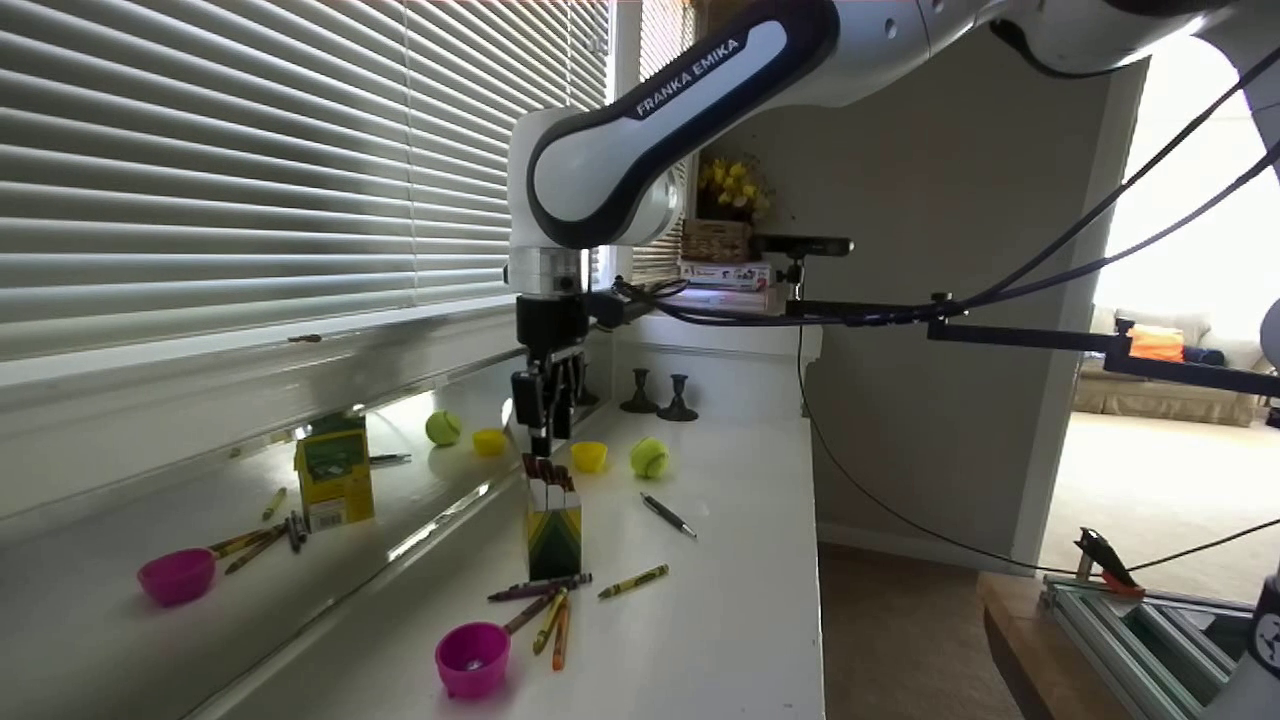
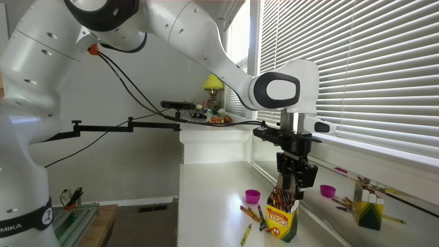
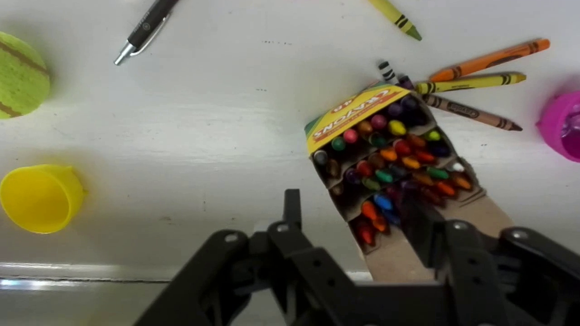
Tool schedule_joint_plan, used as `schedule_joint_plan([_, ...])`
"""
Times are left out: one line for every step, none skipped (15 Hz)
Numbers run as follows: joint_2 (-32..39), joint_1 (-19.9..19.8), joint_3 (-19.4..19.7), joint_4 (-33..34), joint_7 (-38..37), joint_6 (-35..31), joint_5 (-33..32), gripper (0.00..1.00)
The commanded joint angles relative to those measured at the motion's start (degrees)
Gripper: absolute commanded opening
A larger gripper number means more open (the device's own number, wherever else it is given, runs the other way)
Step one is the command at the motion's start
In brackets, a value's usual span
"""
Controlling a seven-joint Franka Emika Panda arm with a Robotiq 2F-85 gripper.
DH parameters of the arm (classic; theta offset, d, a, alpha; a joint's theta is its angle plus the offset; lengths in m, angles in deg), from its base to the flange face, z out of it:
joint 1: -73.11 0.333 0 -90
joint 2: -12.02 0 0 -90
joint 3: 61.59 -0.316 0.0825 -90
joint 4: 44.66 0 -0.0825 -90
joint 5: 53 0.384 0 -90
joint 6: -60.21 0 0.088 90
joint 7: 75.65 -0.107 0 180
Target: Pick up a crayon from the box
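Green and yellow cardboard makes up the box (image 3: 356,118), upright and right of centre in the wrist view, its lid (image 3: 398,263) open toward the bottom of the frame, its crayons (image 3: 397,127) packed tip-up in rows. The gripper (image 3: 354,203) is at the box with its fingers spread well apart, one to the left of it in that view, the other over the crayons; whether either touches cannot be told. Only the wrist view looks straight down on the tips, while a yellow-shaded lamp (image 2: 213,83) shows just above centre in an exterior view alone.
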Motion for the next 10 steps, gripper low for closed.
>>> schedule_joint_plan([0.8, 0.2, -0.2, 0.0, -2.1, -2.8, -0.8, 0.38])
schedule_joint_plan([0.9, 0.3, -0.2, 0.0, -2.2, -3.0, -0.8, 0.27])
schedule_joint_plan([0.9, 0.3, -0.2, 0.0, -2.2, -3.0, -0.9, 0.24])
schedule_joint_plan([0.8, 0.5, -0.2, -0.1, -2.3, -2.7, -1.0, 0.19])
schedule_joint_plan([0.5, 0.6, -0.1, -0.3, -2.6, -2.5, -1.2, 0.18])
schedule_joint_plan([0.1, 0.8, -0.1, -0.6, -2.8, -2.2, -1.4, 0.16])
schedule_joint_plan([-0.2, 0.9, -0.1, -0.7, -2.9, -1.7, -1.3, 0.15])
schedule_joint_plan([-0.4, 1.0, -0.1, -0.8, -3.1, -1.4, -1.2, 0.14])
schedule_joint_plan([-0.5, 1.2, 0.0, -0.8, -3.5, -1.5, -1.5, 0.11])
schedule_joint_plan([-0.3, 1.2, -0.1, -0.7, -3.4, -1.3, -1.4, 0.12])
